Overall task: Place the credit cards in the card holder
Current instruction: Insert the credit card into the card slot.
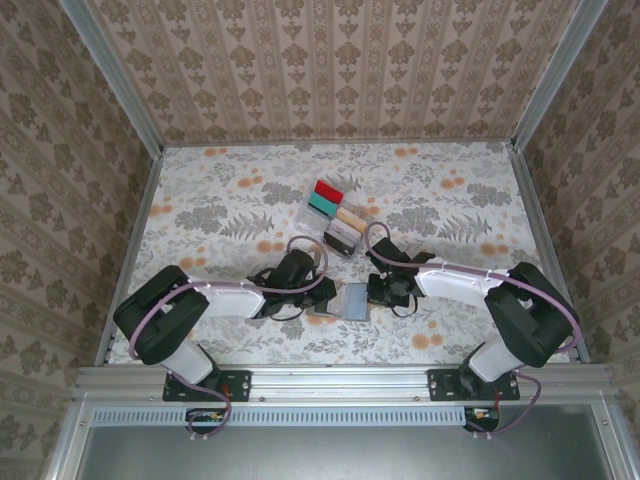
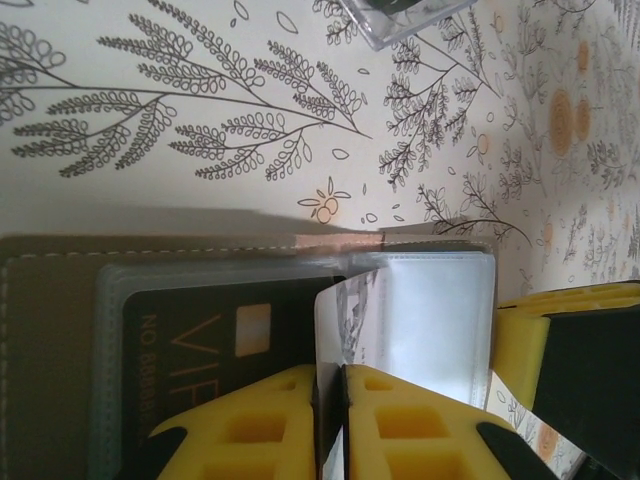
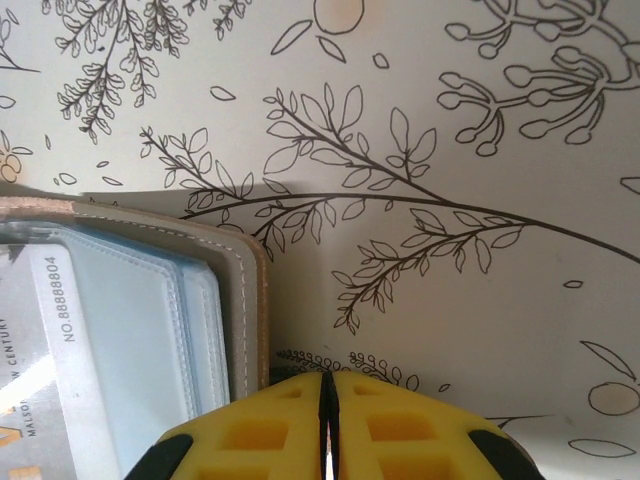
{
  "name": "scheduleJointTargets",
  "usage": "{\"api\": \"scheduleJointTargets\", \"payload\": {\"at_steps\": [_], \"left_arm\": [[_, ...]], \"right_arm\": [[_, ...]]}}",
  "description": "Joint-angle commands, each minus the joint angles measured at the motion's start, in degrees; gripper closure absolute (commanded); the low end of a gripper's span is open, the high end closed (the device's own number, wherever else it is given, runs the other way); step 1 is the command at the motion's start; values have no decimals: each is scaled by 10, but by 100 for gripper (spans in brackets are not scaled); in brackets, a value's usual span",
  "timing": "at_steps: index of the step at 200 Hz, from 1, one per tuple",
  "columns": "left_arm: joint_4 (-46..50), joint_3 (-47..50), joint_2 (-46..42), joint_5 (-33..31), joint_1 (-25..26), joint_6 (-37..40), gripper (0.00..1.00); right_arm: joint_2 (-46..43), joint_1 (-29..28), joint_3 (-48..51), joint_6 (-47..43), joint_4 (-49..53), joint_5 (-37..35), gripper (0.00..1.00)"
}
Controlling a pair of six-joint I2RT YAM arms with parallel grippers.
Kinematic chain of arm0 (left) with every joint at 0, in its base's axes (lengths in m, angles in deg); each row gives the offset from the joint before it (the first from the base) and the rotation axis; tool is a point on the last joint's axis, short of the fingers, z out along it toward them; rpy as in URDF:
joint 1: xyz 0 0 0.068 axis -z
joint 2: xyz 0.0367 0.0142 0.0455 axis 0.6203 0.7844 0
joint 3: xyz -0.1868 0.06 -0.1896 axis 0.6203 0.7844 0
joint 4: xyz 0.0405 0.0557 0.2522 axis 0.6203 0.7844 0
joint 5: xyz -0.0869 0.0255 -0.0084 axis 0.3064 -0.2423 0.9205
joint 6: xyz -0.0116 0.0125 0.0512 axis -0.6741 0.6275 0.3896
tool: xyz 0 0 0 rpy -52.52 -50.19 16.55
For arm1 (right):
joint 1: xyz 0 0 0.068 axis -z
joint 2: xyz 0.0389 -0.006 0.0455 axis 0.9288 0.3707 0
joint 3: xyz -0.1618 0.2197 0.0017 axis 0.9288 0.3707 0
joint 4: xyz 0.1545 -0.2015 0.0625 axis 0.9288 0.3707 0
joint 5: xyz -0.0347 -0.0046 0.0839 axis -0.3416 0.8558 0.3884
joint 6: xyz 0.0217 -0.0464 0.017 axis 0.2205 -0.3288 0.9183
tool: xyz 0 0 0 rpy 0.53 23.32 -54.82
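Note:
The card holder [image 1: 352, 300] lies unfolded on the floral cloth between my two grippers, its grey-brown cover [image 2: 50, 340] and clear sleeves showing. A dark VIP card [image 2: 200, 330] sits in a left sleeve. My left gripper [image 2: 332, 385] is shut on a silvery numbered card [image 2: 345, 310] that stands up over the holder. My right gripper [image 3: 328, 410] is shut with nothing in it, just off the holder's stitched edge [image 3: 240, 300]. More credit cards, red [image 1: 327, 188], teal [image 1: 320, 204] and tan [image 1: 348, 216], stand in a clear rack [image 1: 338, 228].
The rack stands just beyond the holder, and its corner [image 2: 400, 15] shows in the left wrist view. Metal frame rails [image 1: 130, 230] and patterned walls border the cloth. Bare cloth spreads to the far left [image 1: 210, 200] and far right [image 1: 460, 200].

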Motion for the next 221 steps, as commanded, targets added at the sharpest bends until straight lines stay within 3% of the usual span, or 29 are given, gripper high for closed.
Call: {"api": "scheduleJointTargets", "payload": {"at_steps": [1, 57, 97, 170, 221], "left_arm": [[26, -11, 16, 21, 6, 9, 84], [61, -27, 16, 14, 11, 19, 77], [166, -64, -4, -28, 24, 47, 61], [325, -162, 32, -82, 53, 75, 51], [377, -188, 34, -106, 58, 79, 46]], "right_arm": [[19, -3, 11, 15, -44, 27, 87], [19, -3, 7, 14, -42, 27, 87], [14, -3, 8, 14, -37, 23, 87], [15, -4, 10, 15, -40, 28, 87], [16, -4, 14, 18, -44, 28, 87]]}}
